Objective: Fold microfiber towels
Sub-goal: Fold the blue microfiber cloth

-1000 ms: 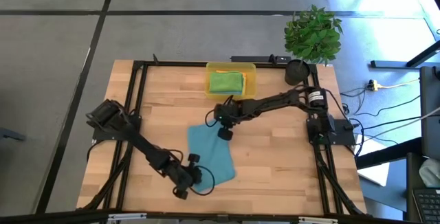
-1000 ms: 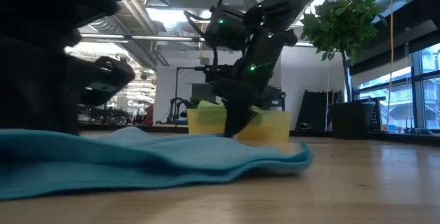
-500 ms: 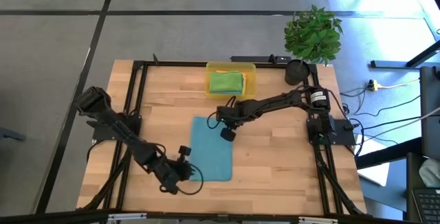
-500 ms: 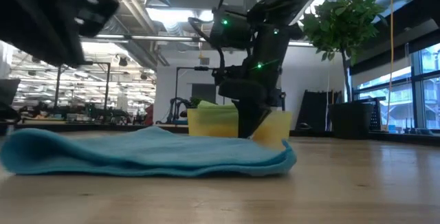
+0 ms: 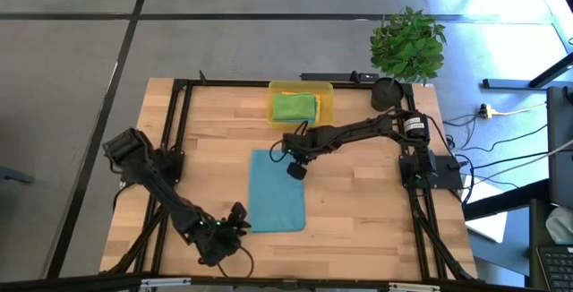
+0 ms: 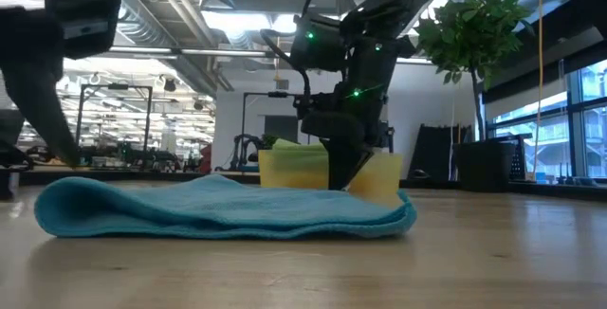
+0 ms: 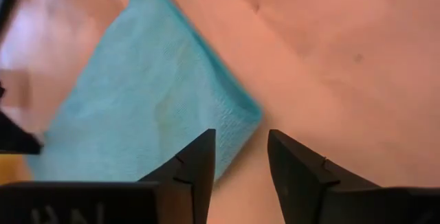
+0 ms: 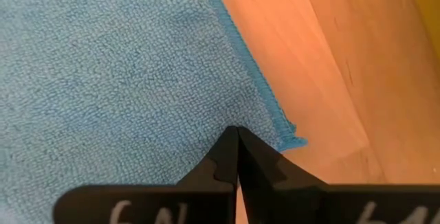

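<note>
The pale wooden slatted table [image 5: 358, 229] carries everything, and I place the rest by the teal-blue microfiber towel [image 5: 276, 192], which lies doubled over as a flat oblong at the table's middle. Beyond the towel's far edge sits the translucent yellow plastic tray [image 5: 326, 104] with a folded green microfiber towel [image 5: 294, 107] on top and a sliver of orange cloth under it. My right gripper [image 5: 295, 170] rests at the teal towel's far right corner, fingers pressed shut with the towel's edge caught between them, tips on the towel just at the hem. My left gripper [image 7: 239, 163] hangs just off the towel's near left corner, fingers parted and empty, the corner lying free ahead of them. The next fold, I judge, goes best if both grippers pinch matching corners through both layers, lift low, and lay edge to edge without dragging the cloth askew.
</note>
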